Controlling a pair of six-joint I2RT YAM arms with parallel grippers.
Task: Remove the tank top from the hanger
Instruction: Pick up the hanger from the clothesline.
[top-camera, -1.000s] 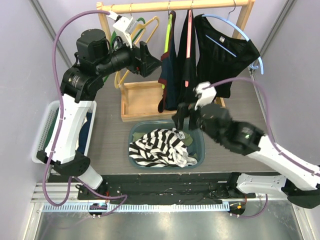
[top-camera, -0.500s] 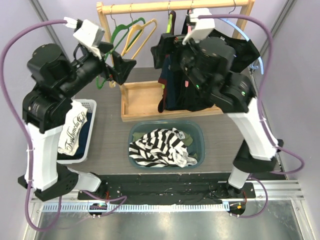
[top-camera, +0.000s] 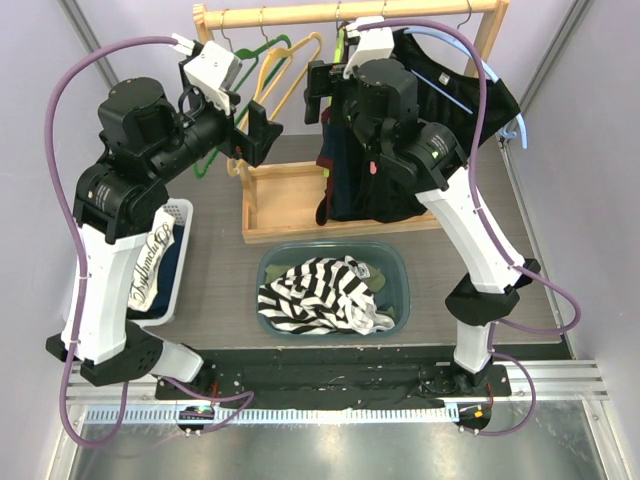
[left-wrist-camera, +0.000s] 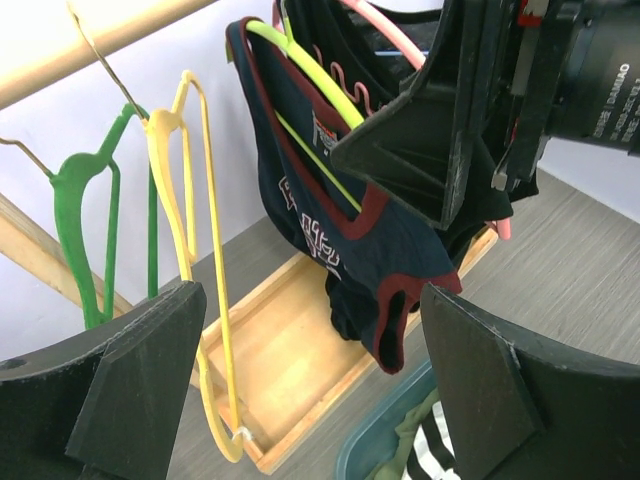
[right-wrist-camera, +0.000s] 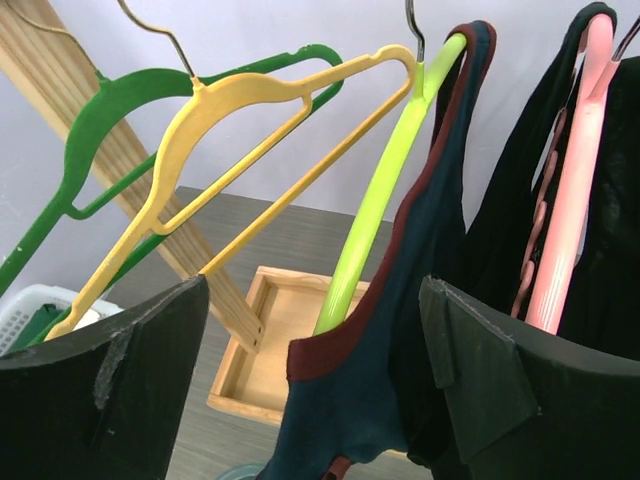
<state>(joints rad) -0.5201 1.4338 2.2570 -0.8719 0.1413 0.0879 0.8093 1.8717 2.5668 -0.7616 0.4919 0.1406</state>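
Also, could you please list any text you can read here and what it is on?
"DAMIAO": on the right arm's motor housing, left wrist view.
White print on the navy tank top: folded, unreadable.
Black script on the white garment in the white basket: too small to read.

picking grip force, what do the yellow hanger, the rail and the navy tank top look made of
The yellow hanger looks like moulded plastic: smooth, faintly glossy, one even colour. The rail looks like pale unpainted wood, matt, a round dowel. The navy tank top is soft knit fabric, perhaps cotton: it drapes in folds, with maroon edge binding.
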